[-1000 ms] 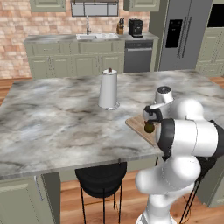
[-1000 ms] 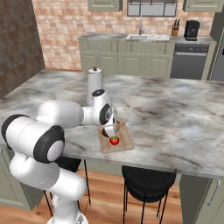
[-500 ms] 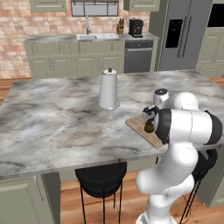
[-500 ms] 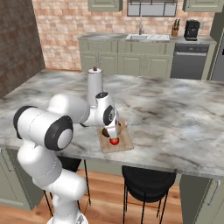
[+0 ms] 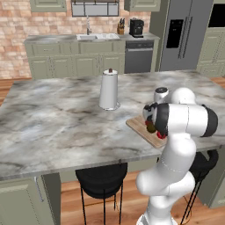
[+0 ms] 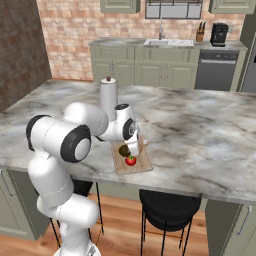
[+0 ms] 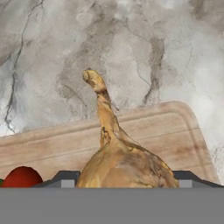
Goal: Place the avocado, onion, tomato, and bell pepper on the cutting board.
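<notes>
In the hand view my gripper (image 7: 124,179) is shut on the tan onion (image 7: 117,159), whose long pointed tip points away from the hand. It hangs just above the wooden cutting board (image 7: 168,127). The red tomato (image 7: 21,177) lies on the board at the lower left. From the right base view, the dark avocado (image 6: 123,150) and the tomato (image 6: 131,160) rest on the cutting board (image 6: 142,162), with the gripper (image 6: 137,147) right over them. The left base view has the board (image 5: 139,126) and avocado (image 5: 150,128) partly behind my arm. The bell pepper is out of view.
A white paper-towel roll (image 5: 108,90) stands on the marble island behind the board. The board lies close to the island's front edge (image 6: 165,184). Black stools (image 5: 101,181) sit under that edge. Sink and cabinets line the far wall.
The arm's elbow has swung round while the gripper stays over the board, still shut on the onion. Avocado and tomato have not moved.
</notes>
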### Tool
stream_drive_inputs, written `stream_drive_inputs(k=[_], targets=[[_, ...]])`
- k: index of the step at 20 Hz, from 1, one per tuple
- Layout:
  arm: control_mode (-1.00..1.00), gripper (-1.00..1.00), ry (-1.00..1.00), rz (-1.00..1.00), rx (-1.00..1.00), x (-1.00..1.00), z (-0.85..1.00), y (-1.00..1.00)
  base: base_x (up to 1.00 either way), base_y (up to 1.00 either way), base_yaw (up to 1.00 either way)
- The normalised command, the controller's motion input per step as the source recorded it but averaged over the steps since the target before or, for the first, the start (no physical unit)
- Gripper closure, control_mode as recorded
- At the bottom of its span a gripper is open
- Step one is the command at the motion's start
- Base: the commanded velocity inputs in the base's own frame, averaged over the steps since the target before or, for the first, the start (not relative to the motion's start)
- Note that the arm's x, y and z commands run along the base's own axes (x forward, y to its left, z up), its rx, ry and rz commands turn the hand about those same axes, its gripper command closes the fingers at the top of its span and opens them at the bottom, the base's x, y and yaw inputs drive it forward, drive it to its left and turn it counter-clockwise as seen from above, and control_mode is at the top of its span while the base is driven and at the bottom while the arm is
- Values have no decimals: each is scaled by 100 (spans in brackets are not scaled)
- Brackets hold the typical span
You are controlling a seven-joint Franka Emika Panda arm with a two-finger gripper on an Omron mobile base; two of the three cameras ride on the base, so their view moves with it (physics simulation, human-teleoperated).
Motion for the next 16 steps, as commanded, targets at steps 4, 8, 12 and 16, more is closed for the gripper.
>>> stream_drive_inputs(k=[4, 8, 12, 16], targets=[[-100, 100, 3, 6, 0, 15, -15, -2, 0, 0, 0], [-100, 100, 0, 5, 0, 0, -21, 0, 0, 0, 0], [-100, 100, 0, 5, 0, 0, -27, 0, 0, 0, 0], [-100, 100, 0, 3, 0, 0, -21, 4, 0, 0, 0]])
